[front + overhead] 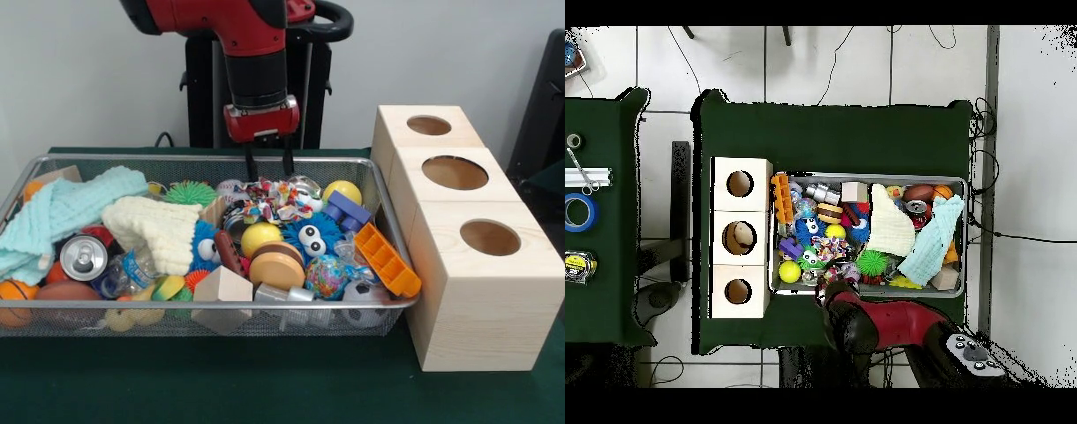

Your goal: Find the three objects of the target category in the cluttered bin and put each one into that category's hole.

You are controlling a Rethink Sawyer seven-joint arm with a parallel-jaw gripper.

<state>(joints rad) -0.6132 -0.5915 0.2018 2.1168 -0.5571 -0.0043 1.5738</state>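
Bin (388, 190) brims with toys; middle hole (740, 237) perhaps holds something pale; fingers (269, 166) spread, empty.

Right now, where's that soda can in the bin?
In the front view, the soda can lies near the bin's left front corner, below the light blue cloth and left of the cream cloth.
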